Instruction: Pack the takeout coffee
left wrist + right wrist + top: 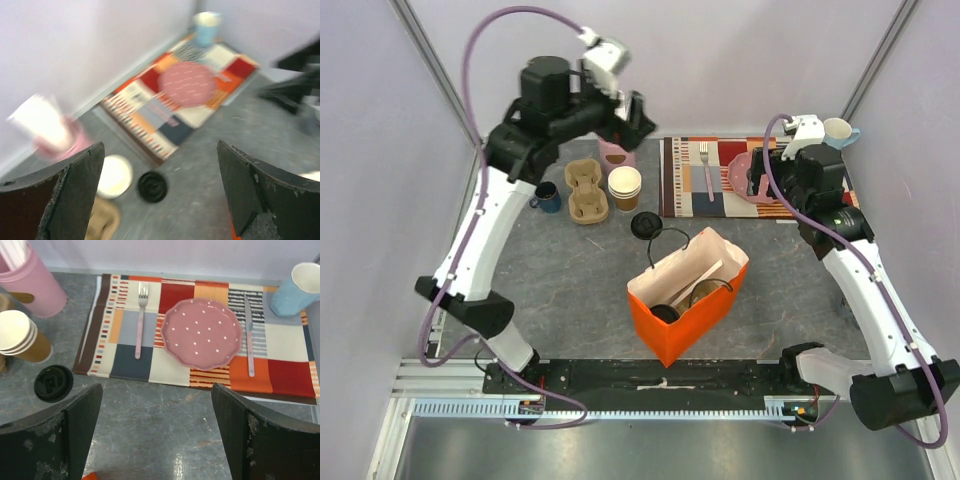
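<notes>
I'm seeing the left fingers (70,200) hanging wide apart with nothing between them, up over the far side of the table (570,290) near the pink cup (616,152); that wrist view is coming through blurred. The right fingers (260,440) are likewise standing wide open and empty, looking down on the striped placemat (135,355) and the pink plate (202,333). The black takeout coffee (645,225) lid is lying on the table between the stack of paper cups (625,186) and the orange bag (700,315). It is apart from both arms.
</notes>
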`<action>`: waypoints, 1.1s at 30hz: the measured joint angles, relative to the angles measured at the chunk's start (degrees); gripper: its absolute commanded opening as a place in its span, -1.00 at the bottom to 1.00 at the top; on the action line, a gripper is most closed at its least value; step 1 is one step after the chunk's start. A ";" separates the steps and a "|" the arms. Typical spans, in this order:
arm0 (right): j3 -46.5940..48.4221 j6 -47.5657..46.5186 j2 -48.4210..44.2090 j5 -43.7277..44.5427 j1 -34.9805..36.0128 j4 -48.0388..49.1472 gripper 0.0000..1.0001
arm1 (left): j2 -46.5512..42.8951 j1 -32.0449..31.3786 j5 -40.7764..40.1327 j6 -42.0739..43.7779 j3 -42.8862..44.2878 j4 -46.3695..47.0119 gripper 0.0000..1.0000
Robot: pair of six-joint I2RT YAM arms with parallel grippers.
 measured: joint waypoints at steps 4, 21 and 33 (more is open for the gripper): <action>0.02 0.22 2.67 0.79 -2.05 -0.96 0.96 | -7.61 10.29 -8.85 -3.91 -13.77 3.45 0.99; -20.63 9.25 -1.53 7.06 -11.96 12.70 0.96 | -54.01 23.06 -18.62 -5.05 -95.73 29.27 0.99; -42.62 16.20 -9.16 16.31 -12.04 27.74 0.96 | -54.05 24.26 -26.75 -3.41 -116.04 49.05 0.99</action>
